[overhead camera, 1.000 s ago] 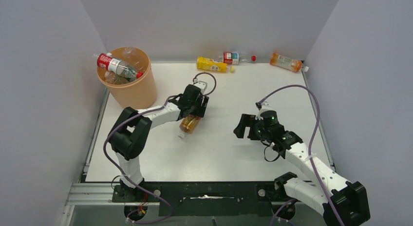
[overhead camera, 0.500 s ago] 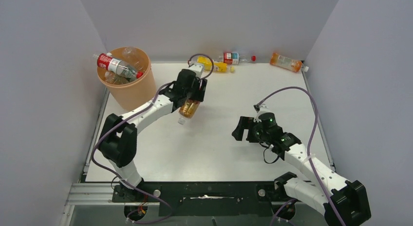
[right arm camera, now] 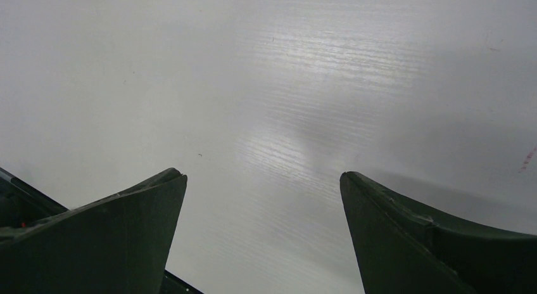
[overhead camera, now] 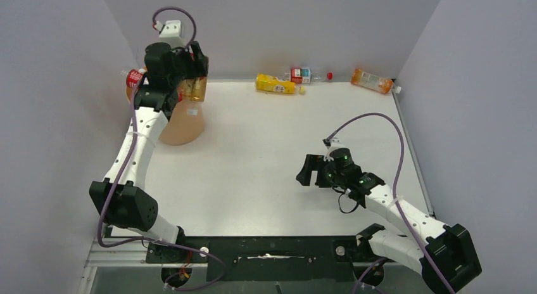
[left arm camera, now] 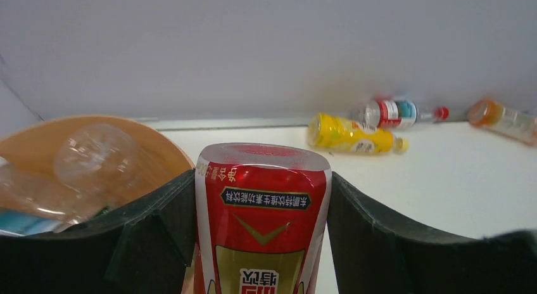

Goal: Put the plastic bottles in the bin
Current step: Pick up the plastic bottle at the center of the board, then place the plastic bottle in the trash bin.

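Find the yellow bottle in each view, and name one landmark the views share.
Top external: yellow bottle upper centre, lying on its side.
Left wrist: yellow bottle right of centre, beyond the held bottle.
Right wrist: not in it.
Shared landmark: the bin, at left in both those views.

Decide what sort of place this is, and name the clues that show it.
Probably a robot test cell: two robot arms bolted to a white table, plain grey walls boxing it in, plus loose plastic bottles and a bin.
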You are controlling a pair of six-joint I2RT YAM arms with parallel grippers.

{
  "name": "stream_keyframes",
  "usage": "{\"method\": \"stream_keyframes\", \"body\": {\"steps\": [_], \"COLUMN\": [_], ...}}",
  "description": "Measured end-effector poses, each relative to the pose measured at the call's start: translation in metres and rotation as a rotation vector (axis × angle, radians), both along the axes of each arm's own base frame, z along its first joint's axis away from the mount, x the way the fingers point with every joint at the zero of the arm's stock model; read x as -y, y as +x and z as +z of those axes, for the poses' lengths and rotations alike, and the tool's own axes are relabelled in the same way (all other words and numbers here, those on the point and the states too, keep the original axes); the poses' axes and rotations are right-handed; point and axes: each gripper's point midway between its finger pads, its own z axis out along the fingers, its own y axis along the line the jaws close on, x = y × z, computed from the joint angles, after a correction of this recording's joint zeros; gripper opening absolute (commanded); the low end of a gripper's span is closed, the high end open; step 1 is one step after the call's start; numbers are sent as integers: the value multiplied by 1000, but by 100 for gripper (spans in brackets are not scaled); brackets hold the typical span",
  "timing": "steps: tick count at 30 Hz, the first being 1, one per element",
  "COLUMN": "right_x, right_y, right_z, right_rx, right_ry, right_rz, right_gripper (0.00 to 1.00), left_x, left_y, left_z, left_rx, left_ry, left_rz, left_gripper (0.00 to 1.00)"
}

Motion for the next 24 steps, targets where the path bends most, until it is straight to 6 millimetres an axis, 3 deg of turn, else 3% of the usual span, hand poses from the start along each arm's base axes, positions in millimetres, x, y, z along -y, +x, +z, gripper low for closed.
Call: {"method": "stream_keyframes", "body": {"steps": [5, 7, 10, 13, 19, 24], "right_x": [-7, -9, -12, -14, -14, -13], "right_y": [-2, -2, -4, -8, -13, -14], "right_z": [0, 1, -1, -8, -13, -13], "right_rx": [-4, 0, -9, -33, -61, -67], "right_ry": [11, 17, 22, 18, 20, 23], "right_rz": [14, 18, 21, 24, 14, 8], "right_gripper": [98, 98, 98, 98, 98, 98], "left_x": [-35, -37, -34, -36, -53, -73], "left_y": [8, 12, 21, 33, 52, 63], "left_z": [60, 80, 94, 92, 60, 62], "left_rx": [137, 199, 268, 325, 387, 470], "left_ry": [-53, -64, -73, -75, -54, -44], "left_rz": [42, 44, 39, 53, 154, 244], "left_gripper": [51, 51, 51, 51, 50, 50]}}
